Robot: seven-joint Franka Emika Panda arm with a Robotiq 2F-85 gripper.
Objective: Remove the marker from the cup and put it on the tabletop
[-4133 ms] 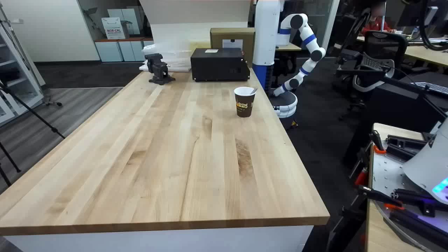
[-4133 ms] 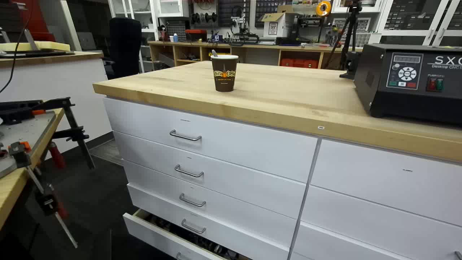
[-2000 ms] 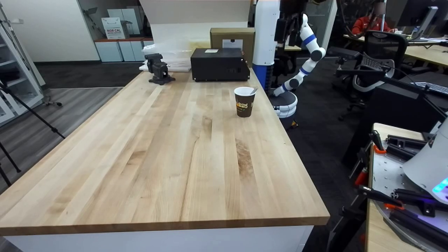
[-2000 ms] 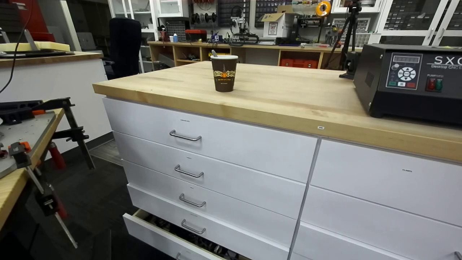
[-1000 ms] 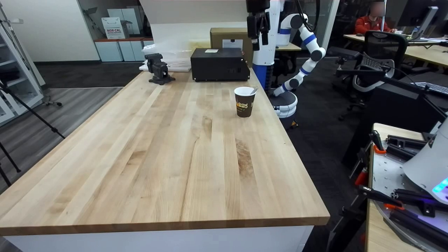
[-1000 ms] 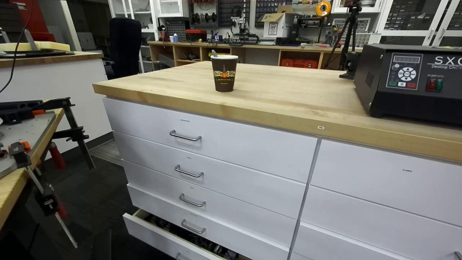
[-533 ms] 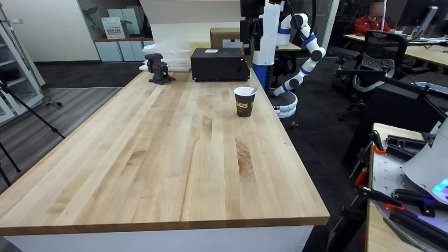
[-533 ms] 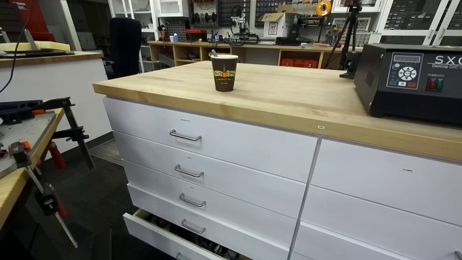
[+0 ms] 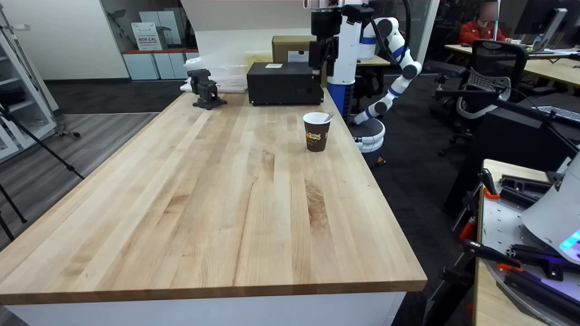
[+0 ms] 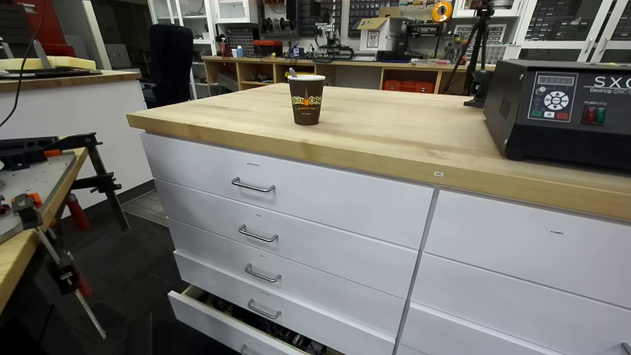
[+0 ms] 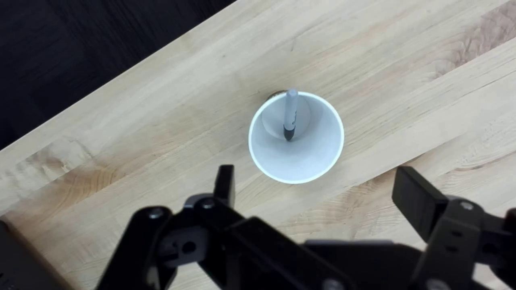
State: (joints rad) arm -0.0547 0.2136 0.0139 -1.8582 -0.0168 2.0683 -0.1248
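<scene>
Awaiting removal: marker, grey, dark-tipped, leaning inside the cup, upper end poking out.
Cup upright on the tabletop; gripper above and apart from it, spread wide, holding nothing. Done, by judgement: the approach in part, no contact yet. Left, by judgement: final alignment, descent, closing on the marker, lifting it clear, laying it on the tabletop, letting go.
</scene>
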